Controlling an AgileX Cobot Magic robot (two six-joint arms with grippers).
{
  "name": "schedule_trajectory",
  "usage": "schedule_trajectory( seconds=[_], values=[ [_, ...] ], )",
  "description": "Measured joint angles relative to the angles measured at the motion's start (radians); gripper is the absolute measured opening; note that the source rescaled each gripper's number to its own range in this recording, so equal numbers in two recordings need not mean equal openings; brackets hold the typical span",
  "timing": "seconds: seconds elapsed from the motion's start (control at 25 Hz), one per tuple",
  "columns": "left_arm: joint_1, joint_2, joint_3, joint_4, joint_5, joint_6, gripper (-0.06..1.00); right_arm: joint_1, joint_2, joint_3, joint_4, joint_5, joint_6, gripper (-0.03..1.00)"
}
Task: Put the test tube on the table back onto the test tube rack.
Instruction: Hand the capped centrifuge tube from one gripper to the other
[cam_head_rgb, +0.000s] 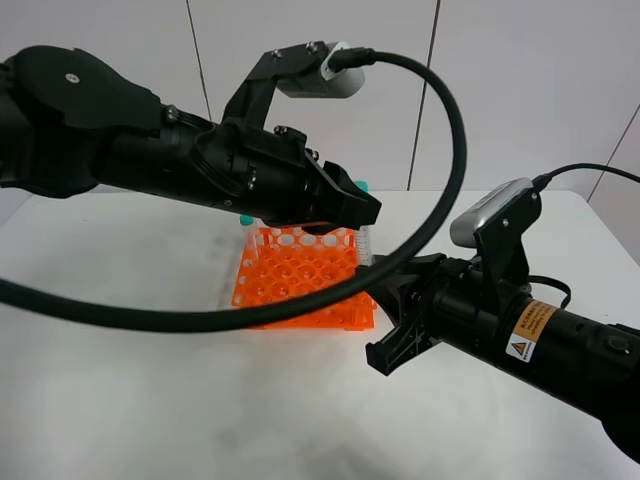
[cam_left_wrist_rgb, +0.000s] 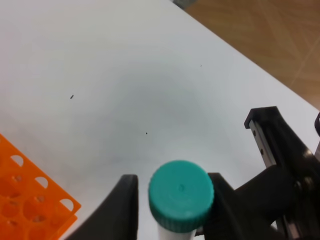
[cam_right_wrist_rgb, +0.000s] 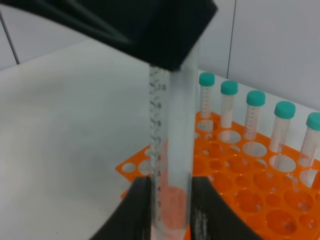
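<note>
The test tube hangs upright at the right edge of the orange test tube rack, above the white table. My left gripper reaches across and is shut on the tube just below its teal cap. My right gripper comes from the right. In the right wrist view its fingers press both sides of the tube's clear lower part. The tube's tip is hidden. I cannot tell whether it is over a hole.
Several other teal-capped tubes stand in the rack's far row. One of their caps shows under my left arm. Many rack holes are free. A black cable loops over the rack.
</note>
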Motion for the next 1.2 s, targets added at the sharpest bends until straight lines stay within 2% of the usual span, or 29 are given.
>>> schedule_trajectory(
  seconds=[0.12, 0.48, 0.8, 0.88, 1.0, 1.08, 1.2],
  values=[
    [-0.001, 0.0, 0.0, -0.003, 0.0, 0.014, 0.0, 0.0, 0.0, 0.0, 0.0, 0.0, 0.003, 0.01],
    [-0.001, 0.0, 0.0, -0.008, -0.005, 0.023, 0.0, 0.0, 0.0, 0.0, 0.0, 0.0, 0.003, 0.01],
    [-0.001, 0.0, 0.0, -0.063, -0.02, 0.06, 0.0, 0.0, 0.0, 0.0, -0.01, -0.009, 0.008, 0.03],
    [-0.001, 0.0, 0.0, -0.075, -0.038, 0.064, 0.0, 0.0, 0.0, 0.0, -0.032, -0.006, 0.008, 0.16],
    [-0.001, 0.0, 0.0, -0.076, -0.048, 0.065, 0.0, 0.0, 0.0, 0.0, -0.05, -0.004, 0.006, 0.53],
    [-0.001, 0.0, 0.0, -0.078, -0.048, 0.065, 0.0, 0.0, 0.0, 0.0, -0.053, -0.003, -0.008, 0.65],
    [-0.001, 0.0, 0.0, -0.078, -0.051, 0.065, 0.0, 0.0, 0.0, 0.0, -0.055, -0.003, -0.031, 0.74]
  ],
)
